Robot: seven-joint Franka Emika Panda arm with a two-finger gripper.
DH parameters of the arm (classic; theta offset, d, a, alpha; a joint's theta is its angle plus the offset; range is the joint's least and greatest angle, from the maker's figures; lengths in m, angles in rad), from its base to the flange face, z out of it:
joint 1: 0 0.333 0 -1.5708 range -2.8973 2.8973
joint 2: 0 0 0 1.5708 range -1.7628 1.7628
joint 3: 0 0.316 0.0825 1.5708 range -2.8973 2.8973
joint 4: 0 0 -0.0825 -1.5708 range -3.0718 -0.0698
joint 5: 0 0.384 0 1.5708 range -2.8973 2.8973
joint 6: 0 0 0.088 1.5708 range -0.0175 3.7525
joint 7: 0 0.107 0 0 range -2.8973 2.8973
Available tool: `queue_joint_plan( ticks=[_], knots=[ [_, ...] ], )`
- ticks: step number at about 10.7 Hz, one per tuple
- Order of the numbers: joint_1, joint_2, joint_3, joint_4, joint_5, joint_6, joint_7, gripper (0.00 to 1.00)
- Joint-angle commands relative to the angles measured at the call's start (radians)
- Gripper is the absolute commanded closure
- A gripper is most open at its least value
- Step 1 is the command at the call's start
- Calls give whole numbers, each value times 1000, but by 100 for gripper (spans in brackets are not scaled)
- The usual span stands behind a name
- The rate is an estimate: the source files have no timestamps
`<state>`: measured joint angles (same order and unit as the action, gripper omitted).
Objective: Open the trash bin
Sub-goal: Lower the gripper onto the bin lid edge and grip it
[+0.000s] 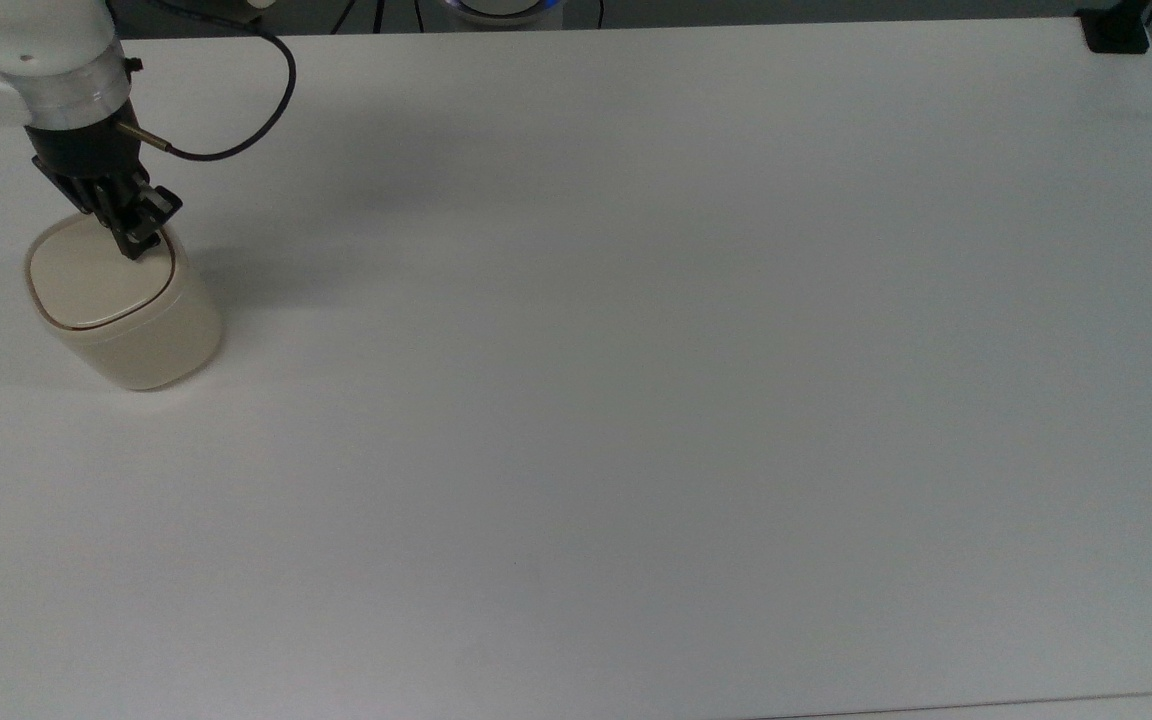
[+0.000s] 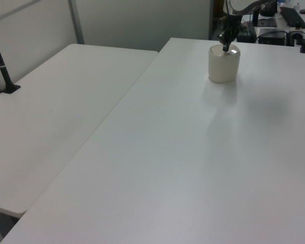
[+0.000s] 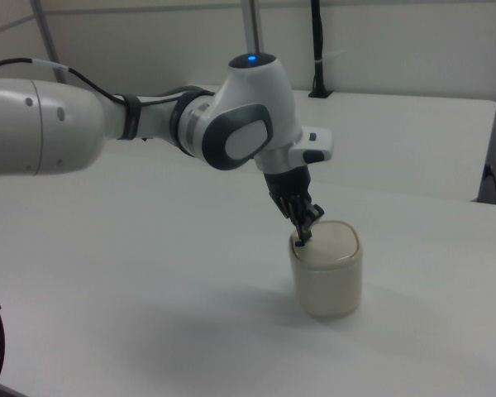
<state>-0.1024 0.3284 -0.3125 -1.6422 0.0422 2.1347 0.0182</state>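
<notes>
The bin (image 1: 121,310) is standing upright near the top view's left edge of the table (image 1: 636,400), lid down. The gripper (image 1: 136,245), fingers clenched together, is pressing its tip on the lid's far edge

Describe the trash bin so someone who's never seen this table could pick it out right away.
Start at the big white table and go to the top view's left end, under the robot's gripper. The trash bin stands there: a small cream-beige tub with rounded-square sides and a flat lid lying closed. It is the lone object standing on the table, with the gripper tip at the lid's edge.
</notes>
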Motion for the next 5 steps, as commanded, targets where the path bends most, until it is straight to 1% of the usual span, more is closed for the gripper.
queue_joint_plan(
  ticks=[1, 4, 5],
  knots=[
    [4, 12, -7, -18, 24, 28, -34, 100],
    [4, 9, -7, -25, 24, 27, -32, 100],
    [4, -11, -7, -18, 25, 21, -27, 100]
  ],
)
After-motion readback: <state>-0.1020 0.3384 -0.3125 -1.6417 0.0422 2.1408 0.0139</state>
